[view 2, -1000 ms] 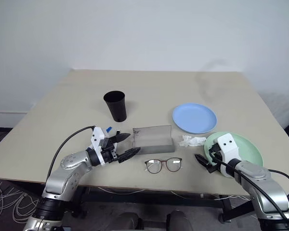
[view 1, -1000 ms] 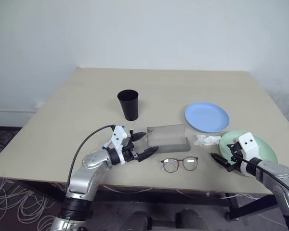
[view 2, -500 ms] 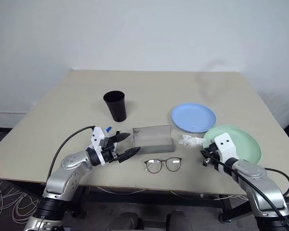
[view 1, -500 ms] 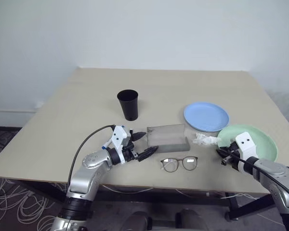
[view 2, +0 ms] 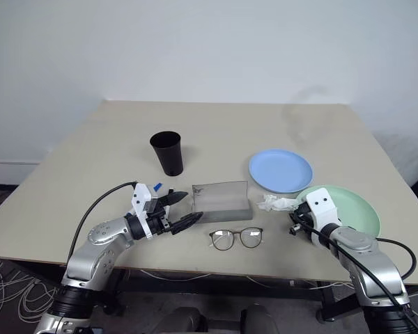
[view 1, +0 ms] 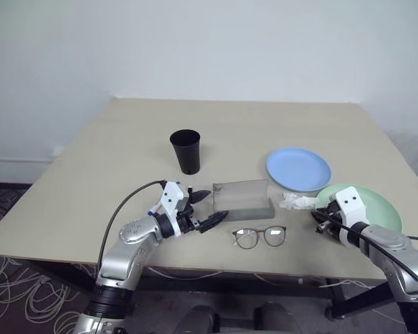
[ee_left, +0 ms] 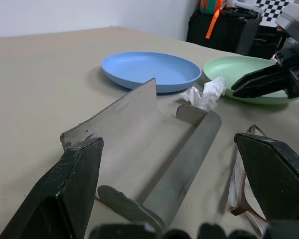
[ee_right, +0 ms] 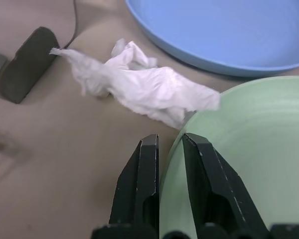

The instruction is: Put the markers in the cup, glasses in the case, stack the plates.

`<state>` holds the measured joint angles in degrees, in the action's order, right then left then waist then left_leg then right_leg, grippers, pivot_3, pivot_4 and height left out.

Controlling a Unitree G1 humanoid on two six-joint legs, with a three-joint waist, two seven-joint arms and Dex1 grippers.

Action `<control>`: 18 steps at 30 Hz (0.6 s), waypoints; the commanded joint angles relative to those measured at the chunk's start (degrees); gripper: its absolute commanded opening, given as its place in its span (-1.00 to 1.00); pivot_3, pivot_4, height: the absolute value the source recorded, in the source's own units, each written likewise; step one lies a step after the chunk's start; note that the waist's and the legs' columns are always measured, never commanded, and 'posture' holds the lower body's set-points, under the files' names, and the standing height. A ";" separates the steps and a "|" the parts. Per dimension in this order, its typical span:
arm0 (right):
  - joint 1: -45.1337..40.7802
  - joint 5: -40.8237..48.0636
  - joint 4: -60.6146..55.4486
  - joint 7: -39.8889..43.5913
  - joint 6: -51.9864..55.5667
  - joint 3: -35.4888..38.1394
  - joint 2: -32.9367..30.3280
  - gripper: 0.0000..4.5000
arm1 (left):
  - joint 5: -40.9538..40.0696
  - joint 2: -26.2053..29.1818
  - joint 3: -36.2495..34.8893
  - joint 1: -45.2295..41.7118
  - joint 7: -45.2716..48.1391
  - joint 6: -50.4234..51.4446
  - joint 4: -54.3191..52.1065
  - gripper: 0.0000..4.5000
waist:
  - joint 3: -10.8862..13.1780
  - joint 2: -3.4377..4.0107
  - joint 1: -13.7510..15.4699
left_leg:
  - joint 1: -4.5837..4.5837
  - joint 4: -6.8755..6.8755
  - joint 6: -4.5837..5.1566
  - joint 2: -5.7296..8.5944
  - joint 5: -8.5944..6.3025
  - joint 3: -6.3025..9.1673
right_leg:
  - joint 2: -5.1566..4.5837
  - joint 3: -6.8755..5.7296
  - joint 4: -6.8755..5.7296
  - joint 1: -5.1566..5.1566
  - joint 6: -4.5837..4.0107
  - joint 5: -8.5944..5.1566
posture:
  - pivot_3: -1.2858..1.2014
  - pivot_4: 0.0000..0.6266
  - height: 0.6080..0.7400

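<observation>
Mint green fills much of my right wrist view: my right end effector [ee_right: 168, 164] has its two black fingers [ee_right: 142, 179] pinched narrow on the near rim of the mint green plate [view 1: 376, 209], one finger outside the rim and one over the inside. That plate sits at the right front of the beige surface [view 1: 111, 160], and its far edge lies just beside the light blue plate [view 1: 299, 168], which rests flat a little farther back. A crumpled white tissue [view 1: 297, 202] lies between the two plates and the case, touching or nearly touching the green rim.

My left end effector [view 1: 204, 209] hovers low over the surface with its fingers spread wide and nothing between them, pointing toward the grey case [view 1: 242, 198]. The case lies open, its lid standing up along the far side, empty inside as far as I can see in my left wrist view. The glasses [view 1: 259, 236] lie flat just in front of the case, near the front edge, lenses toward me.

The black cup [view 1: 186, 151] stands upright farther back on my left, well apart from the plates. I cannot make out the markers.
</observation>
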<state>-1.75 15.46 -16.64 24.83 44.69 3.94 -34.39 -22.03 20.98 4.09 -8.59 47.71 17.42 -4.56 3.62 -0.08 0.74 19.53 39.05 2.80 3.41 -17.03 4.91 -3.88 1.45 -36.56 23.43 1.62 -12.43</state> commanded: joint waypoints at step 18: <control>-4.59 -4.01 3.75 -5.48 2.00 2.37 -0.31 -0.65 | 0.53 0.03 -0.63 -1.72 -0.20 -1.53 -0.07 1.00 | 0.00 -0.01 0.01 | 0.01 -0.01 0.01 0.04 0.00 0.01 | -0.02 0.00 0.01 0.00 0.00 0.00 | 0.03 -1.00 1.00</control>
<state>-5.39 12.97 -13.02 20.82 46.90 4.03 -34.13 -21.25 20.98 4.08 -9.10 47.48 17.07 -3.73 3.62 -0.08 0.76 19.55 39.05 2.81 3.45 -17.02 4.92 -3.90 1.45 -36.55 23.43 1.62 -12.42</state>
